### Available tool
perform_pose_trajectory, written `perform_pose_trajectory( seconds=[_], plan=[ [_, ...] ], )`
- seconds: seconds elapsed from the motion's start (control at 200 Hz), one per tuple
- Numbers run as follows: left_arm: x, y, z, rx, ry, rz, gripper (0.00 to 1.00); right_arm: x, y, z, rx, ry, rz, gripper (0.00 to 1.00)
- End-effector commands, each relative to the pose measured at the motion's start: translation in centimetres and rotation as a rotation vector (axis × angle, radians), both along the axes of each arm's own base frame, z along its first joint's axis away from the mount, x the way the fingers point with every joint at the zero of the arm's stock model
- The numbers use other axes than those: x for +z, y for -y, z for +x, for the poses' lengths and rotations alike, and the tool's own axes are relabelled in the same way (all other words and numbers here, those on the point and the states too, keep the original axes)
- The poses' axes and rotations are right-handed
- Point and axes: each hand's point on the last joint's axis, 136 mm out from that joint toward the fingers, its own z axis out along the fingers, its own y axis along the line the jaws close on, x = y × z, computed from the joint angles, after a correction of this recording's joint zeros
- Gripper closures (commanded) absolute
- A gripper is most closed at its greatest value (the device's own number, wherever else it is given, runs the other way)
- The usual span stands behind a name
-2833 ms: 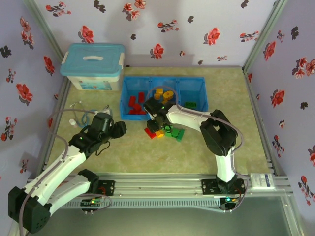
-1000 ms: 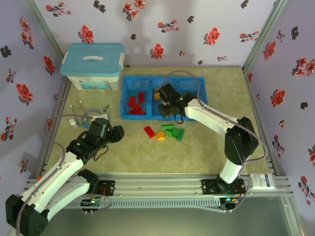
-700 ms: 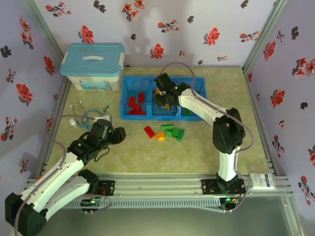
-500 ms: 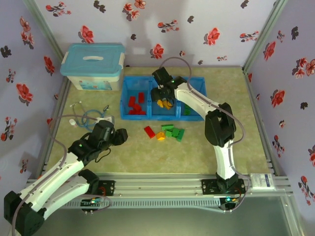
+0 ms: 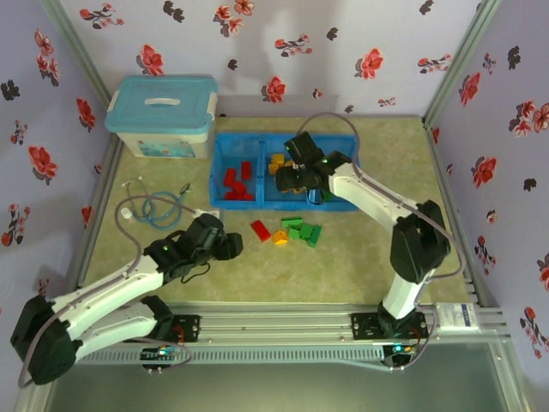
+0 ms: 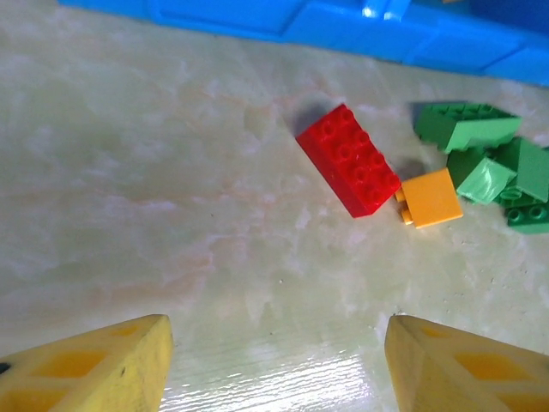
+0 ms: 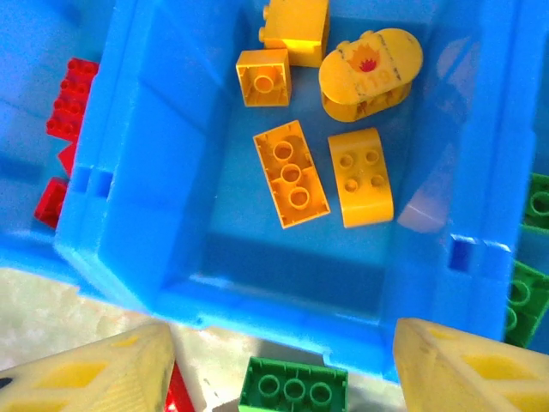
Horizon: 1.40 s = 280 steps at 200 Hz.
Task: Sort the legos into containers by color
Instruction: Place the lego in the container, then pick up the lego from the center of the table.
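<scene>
Left hand (image 6: 276,333), spread wide and empty, hovers short of the red lego (image 6: 347,172) lying just ahead.

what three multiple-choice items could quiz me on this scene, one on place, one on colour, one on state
1. The loose red brick lies: A on the table beside an orange brick; B between the left fingers; C in the middle compartment.
2. The middle compartment's bricks are: A red; B green; C yellow.
3. The left fingers are: A shut on a brick; B open, empty; C shut, empty.

A: the left wrist view shows it flat on the table.
C: the right wrist view shows yellow bricks there.
B: they stand wide apart with nothing between.
</scene>
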Motion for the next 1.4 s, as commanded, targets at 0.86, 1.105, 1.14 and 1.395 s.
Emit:
perform_pose_trajectory(
  seconds=[0.86, 1.105, 1.14, 1.395],
  plan=[
    [-3.3, 8.1, 6.2, 0.082, -0.116, 0.164, 0.30, -3.6, 4.7, -8.6, -0.109, 0.006, 0.104, 0.31],
    [-4.9, 8.7, 7.3, 0.110, -0.138, 0.222, 0.34, -3.8, 6.0, -9.6, -0.127, 0.021, 0.096, 0.31],
    [-5.2, 8.7, 7.4, 0.111, -0.141, 0.230, 0.35, -3.8, 6.1, -9.7, -0.128, 0.023, 0.100, 0.31],
    [-7.1, 8.1, 7.3, 0.128, -0.162, 0.286, 0.38, -4.1, 6.8, -10.2, -0.142, 0.026, 0.101, 0.31]
  ],
)
